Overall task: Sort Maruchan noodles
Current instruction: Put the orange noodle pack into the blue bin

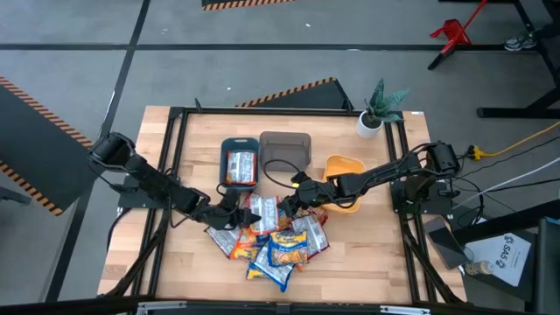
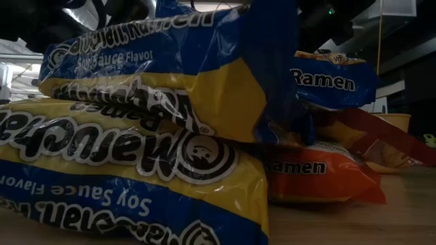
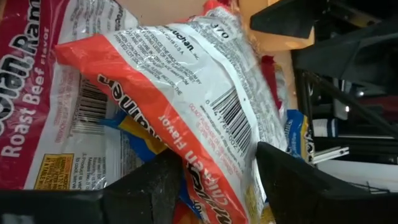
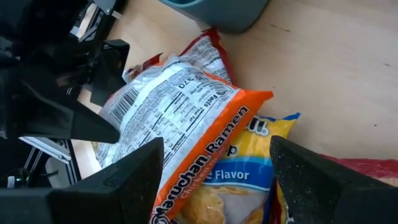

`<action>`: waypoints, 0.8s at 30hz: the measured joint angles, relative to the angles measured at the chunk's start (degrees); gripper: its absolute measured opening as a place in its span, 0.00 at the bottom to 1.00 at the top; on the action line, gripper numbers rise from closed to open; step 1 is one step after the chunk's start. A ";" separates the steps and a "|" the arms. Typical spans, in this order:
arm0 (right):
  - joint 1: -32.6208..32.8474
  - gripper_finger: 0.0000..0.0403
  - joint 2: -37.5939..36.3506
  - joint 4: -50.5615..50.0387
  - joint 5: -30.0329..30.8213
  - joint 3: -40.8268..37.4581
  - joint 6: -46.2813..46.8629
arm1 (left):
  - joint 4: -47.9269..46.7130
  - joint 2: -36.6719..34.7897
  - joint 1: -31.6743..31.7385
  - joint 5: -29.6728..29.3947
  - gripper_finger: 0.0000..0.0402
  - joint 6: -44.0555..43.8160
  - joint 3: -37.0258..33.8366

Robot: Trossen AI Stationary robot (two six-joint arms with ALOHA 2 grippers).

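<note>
On a wooden table (image 1: pixel 350 254) framed by black rails, a loose heap of Maruchan noodles (image 1: pixel 271 241) lies near the middle, the crinkly packets overlapping one another in orange-red, yellow-and-blue and silvery-white with red. Both dark arms reach inward to the pile's far edge. The left gripper (image 1: pixel 229 210) comes in from the table's left side, its two fingers (image 3: pixel 146 190) spread wide on either side of an orange-and-white packet (image 3: pixel 186 93) that lies back side up, barcode and nutrition panel showing; whether the fingers actually touch the wrapper cannot be told. Beside that packet lies a Roast Beef packet (image 3: pixel 37 87) in red and silver. The right gripper (image 1: pixel 296 197) arrives from the opposite side and hovers above the same orange-and-white packet, jaws parted and holding nothing, with a yellow-and-blue packet (image 4: pixel 249 168) just beneath. Beyond the heap stand three trays in a row: a teal tray (image 1: pixel 239 157) with one red-and-silver packet already in it, a grey tray (image 1: pixel 286 149) next to it, and an orange tray (image 1: pixel 343 171) partly under the right arm. A small potted plant (image 1: pixel 378 109) stands at the table's far right corner. From table height, stacked soy sauce packets (image 2: pixel 136 156) fill the foreground, an orange one (image 2: pixel 320 177) behind them.
</note>
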 joint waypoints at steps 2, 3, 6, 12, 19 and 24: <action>0.00 0.70 -0.02 -0.03 0.00 0.00 -0.09 | 0.38 0.21 0.38 0.08 0.47 0.15 -0.02; 0.00 0.70 -0.01 -0.01 0.04 0.00 -0.11 | 0.83 0.19 0.52 0.07 0.46 0.16 -0.02; 0.00 0.70 0.00 -0.01 0.03 0.00 -0.25 | 0.46 0.19 1.28 0.06 0.46 0.17 -0.02; 0.00 0.70 -0.01 0.06 0.51 0.00 -0.31 | 0.60 0.19 2.55 -0.03 0.46 0.18 -0.02; 0.02 0.70 0.67 0.88 0.37 0.02 -0.23 | 0.68 0.19 3.48 0.06 0.46 0.20 -0.02; 0.04 0.70 3.29 4.79 -2.50 -0.04 1.09 | 2.01 0.34 3.92 0.76 0.46 0.22 -0.02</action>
